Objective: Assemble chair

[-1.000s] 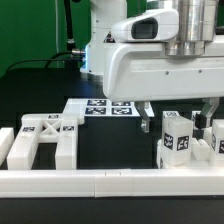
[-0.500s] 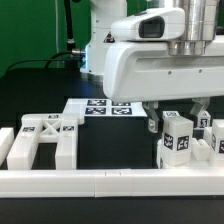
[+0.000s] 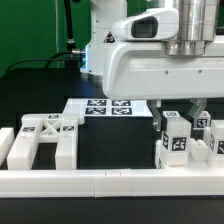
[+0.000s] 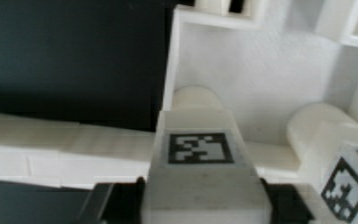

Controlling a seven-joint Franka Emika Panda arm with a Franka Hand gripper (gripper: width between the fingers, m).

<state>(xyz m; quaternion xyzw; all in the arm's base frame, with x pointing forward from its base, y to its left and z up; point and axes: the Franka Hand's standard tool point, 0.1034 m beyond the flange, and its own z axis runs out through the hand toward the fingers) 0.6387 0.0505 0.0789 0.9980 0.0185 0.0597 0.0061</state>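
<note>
A white square chair leg with a black-and-white tag stands upright at the exterior view's right, just behind the border rail. My gripper has come down over its top, with one finger on each side of it. In the wrist view the leg fills the space between the dark fingers of my gripper, which press on its sides. A second white tagged part stands close beside it, further to the right. An X-braced chair frame lies at the left.
The long low white border rail runs along the front. The marker board lies flat behind the middle. The neighbouring tagged part sits very close to my finger on that side.
The gripper's fingers have come in from a wide spread to the sides of the leg, and the hand has stayed at the same height. The leg has turned and shifted slightly.
</note>
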